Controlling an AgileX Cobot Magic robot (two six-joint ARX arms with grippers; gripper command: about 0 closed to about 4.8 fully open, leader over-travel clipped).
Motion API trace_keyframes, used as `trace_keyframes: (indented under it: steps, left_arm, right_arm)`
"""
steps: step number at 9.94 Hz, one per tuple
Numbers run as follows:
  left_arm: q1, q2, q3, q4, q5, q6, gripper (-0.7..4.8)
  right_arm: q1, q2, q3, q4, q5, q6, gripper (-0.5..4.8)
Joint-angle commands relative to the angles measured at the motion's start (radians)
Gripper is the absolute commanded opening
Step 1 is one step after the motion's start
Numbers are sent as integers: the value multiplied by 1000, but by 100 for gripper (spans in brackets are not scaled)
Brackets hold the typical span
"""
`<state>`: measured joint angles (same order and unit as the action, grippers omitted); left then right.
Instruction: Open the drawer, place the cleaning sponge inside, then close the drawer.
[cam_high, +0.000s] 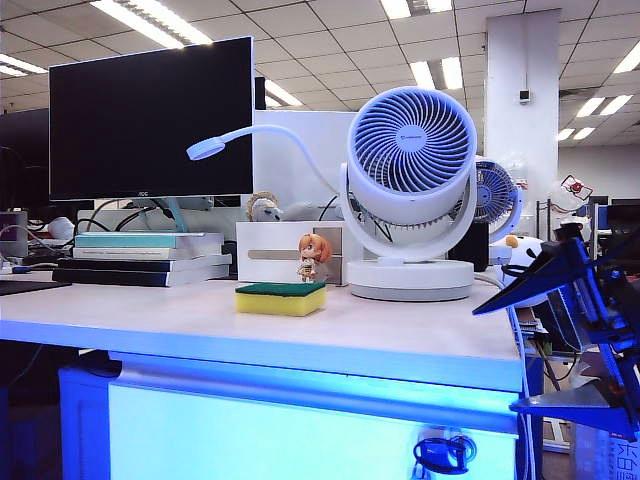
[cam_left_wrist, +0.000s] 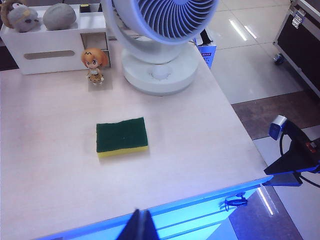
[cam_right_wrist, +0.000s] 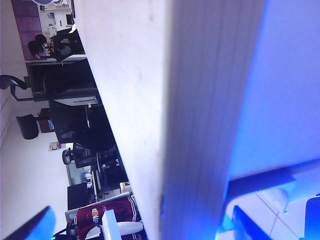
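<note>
The cleaning sponge (cam_high: 280, 297) (cam_left_wrist: 122, 136), yellow foam with a dark green top, lies flat on the pale desktop in front of a small figurine. Below the desktop runs the drawer (cam_high: 300, 430) (cam_left_wrist: 200, 215), its white front glowing blue under a silvery rail, and it looks pushed in. My left gripper (cam_left_wrist: 142, 226) hovers shut and empty over the desk's front edge; the exterior view does not show it. At the desk's right front corner my right gripper (cam_high: 495, 360) (cam_right_wrist: 142, 230) stands wide open, one finger above the desktop and one below, holding nothing.
Behind the sponge stand a figurine (cam_high: 313, 257), a white box with a slot (cam_high: 280, 252) and a large white fan (cam_high: 412, 190). Stacked books (cam_high: 140, 257) and a monitor (cam_high: 150, 120) fill the back left. A small dark clip (cam_high: 443, 452) hangs on the drawer front.
</note>
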<state>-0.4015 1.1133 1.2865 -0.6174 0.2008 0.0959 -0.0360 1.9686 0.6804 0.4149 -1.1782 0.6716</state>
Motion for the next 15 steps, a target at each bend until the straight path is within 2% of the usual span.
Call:
trace_keyframes:
  steps: [1,15]
  left_arm:
    - [0,-2,5,13,3,1,-5]
    - [0,-3,5,11,-6,1,-5]
  right_arm:
    - [25,-11,6,34,-82,-9,479]
    - [83,-13,5,-16,-108,-21,479]
